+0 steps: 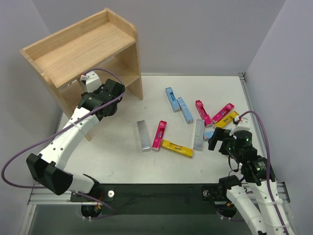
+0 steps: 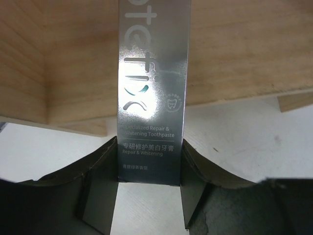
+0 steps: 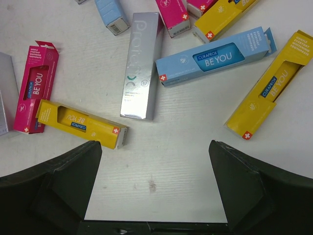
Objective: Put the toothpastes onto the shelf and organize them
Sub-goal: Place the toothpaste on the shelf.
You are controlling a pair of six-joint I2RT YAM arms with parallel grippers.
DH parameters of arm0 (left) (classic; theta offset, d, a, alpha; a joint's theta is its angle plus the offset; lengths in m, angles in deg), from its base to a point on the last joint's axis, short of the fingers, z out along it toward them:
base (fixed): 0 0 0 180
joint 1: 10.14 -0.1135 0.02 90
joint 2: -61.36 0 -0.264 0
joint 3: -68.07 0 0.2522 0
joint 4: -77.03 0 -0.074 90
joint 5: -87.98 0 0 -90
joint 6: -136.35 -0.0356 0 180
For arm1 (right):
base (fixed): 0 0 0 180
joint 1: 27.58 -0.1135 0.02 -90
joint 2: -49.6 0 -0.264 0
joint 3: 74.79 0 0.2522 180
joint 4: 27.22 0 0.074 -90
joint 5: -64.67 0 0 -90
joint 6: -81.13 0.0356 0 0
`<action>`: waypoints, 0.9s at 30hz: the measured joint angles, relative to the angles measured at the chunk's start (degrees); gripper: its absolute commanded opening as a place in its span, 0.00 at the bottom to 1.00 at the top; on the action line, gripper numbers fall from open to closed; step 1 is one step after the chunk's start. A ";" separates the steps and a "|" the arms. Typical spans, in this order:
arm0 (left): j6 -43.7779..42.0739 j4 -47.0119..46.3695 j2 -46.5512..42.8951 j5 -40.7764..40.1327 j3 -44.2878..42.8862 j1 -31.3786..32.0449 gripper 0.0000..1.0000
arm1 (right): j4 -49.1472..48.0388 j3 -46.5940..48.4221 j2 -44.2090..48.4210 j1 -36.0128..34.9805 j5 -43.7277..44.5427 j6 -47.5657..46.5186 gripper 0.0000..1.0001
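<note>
- Wooden shelf (image 1: 73, 49) stands at the far left corner of the bench (image 1: 122, 161), its open front facing the arms.
- White bench top carries the loose cartons (image 1: 159, 134) (magenta, yellow, light blue, silver), scattered right of centre.
- Left arm (image 1: 68, 134) reaches to the shelf's lower tier; the left fingers (image 2: 98, 196) are clamped on the near end of a silver carton (image 2: 152, 98), whose far end points at the wood.
- Right fingers (image 3: 249, 191) stand spread wide, grasping nothing, above the bench near a second silver carton (image 3: 141, 68), a yellow one (image 3: 80, 122) and a blue one (image 3: 212, 56).
</note>
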 measured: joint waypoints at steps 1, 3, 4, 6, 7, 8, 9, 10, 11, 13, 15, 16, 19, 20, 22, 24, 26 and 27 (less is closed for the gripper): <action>-0.37 -0.33 -0.87 0.00 0.61 -1.25 0.15 | -0.04 0.00 0.02 -0.04 0.02 -0.07 1.00; -1.27 -1.09 -2.19 -0.02 1.92 -3.56 0.18 | -0.31 -0.13 0.13 -0.22 0.02 -0.15 1.00; -1.60 -1.44 -2.47 0.00 2.40 -4.22 0.20 | -0.35 -0.22 0.17 -0.24 0.02 -0.17 1.00; -2.29 -2.16 -2.71 0.02 3.61 -5.86 0.26 | -0.33 -0.35 0.24 -0.24 0.02 -0.20 1.00; -2.54 -2.67 -2.71 -0.04 4.28 -6.43 0.29 | -0.35 -0.39 0.26 -0.24 0.02 -0.22 1.00; -2.69 -3.06 -2.71 0.02 5.03 -6.71 0.30 | -0.35 -0.42 0.31 -0.26 0.02 -0.26 1.00; -2.86 -3.45 -2.71 0.20 5.75 -7.13 0.32 | -0.35 -0.44 0.31 -0.26 0.02 -0.31 1.00; -2.99 -3.80 -2.71 0.26 6.38 -7.48 0.34 | -0.37 -0.46 0.33 -0.26 0.04 -0.31 1.00; -3.08 -4.04 -2.71 0.28 7.06 -7.89 0.35 | -0.37 -0.48 0.33 -0.26 0.04 -0.33 1.00; -3.10 -4.24 -2.71 0.33 7.85 -8.46 0.44 | -0.37 -0.48 0.33 -0.26 0.02 -0.33 1.00; -3.06 -4.70 -2.71 0.28 7.91 -8.63 0.50 | -0.39 -0.50 0.33 -0.26 0.04 -0.33 1.00; -3.06 -4.85 -2.71 0.28 7.91 -8.66 0.55 | -0.39 -0.52 0.33 -0.26 0.02 -0.33 1.00; -2.97 -4.90 -2.78 0.35 7.91 -8.66 0.68 | -0.42 -0.57 0.37 -0.26 0.02 -0.35 1.00; -2.97 -4.90 -2.82 0.37 7.91 -8.66 0.71 | -0.48 -0.63 0.44 -0.26 0.02 -0.35 1.00; -2.86 -5.07 -3.26 0.33 7.93 -8.66 0.75 | -0.63 -0.83 0.68 -0.28 0.02 -0.35 1.00; -2.84 -5.20 -4.24 0.35 7.93 -8.66 0.80 | -0.74 -1.05 0.87 -0.28 0.02 -0.35 1.00; -2.91 -5.22 -5.68 0.83 8.17 -8.63 0.85 | -0.76 -1.29 1.03 -0.35 0.02 -0.35 1.00; -2.97 -5.14 -6.43 1.11 8.66 -8.63 0.86 | -0.76 -1.36 1.03 -0.39 0.02 -0.35 1.00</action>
